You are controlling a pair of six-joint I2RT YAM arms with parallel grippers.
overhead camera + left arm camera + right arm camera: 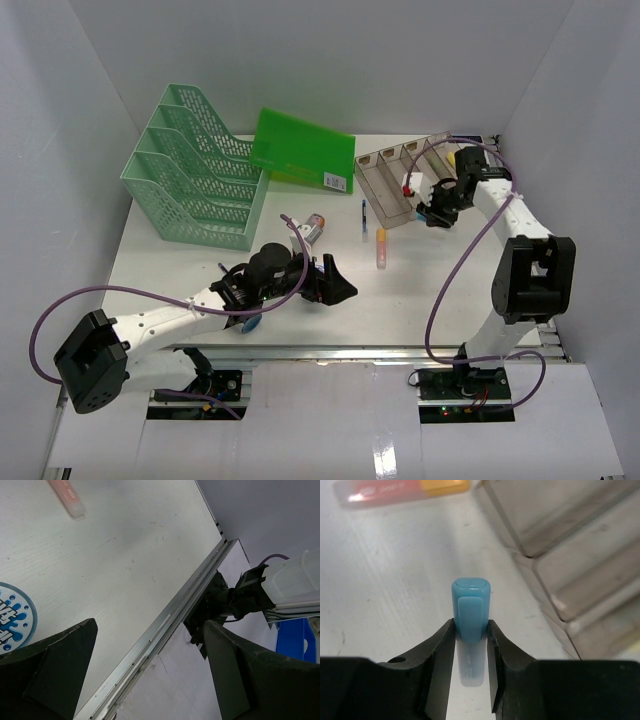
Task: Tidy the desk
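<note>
The left tool (pixel 150 630) hangs over the near part of the tabletop (pixel 400 290), at about 6 o'clock. It is spread wide with nothing in it. A round blue sticker (pixel 12 617) lies near it.

Farther back, at about 2 o'clock, the right tool (pixel 470 630) pinches a blue marker (pixel 470 607) by its cap end, right on the clip. That is a smooth, thin spot to hold, so I think the marker could slip or tip when it is carried. It could also bump a wall of the clear tray (pixel 400 180) just beside it and land outside the slots. The orange marker (pixel 381 250) lies near and could get knocked.

The tabletop is big, flat and white, with a metal rail along its near edge. It is not tidy yet. Loose things lie in its middle, a green rack (pixel 195 170) stands at 10 o'clock, and a green folder (pixel 303 150) sits at 12 o'clock.
</note>
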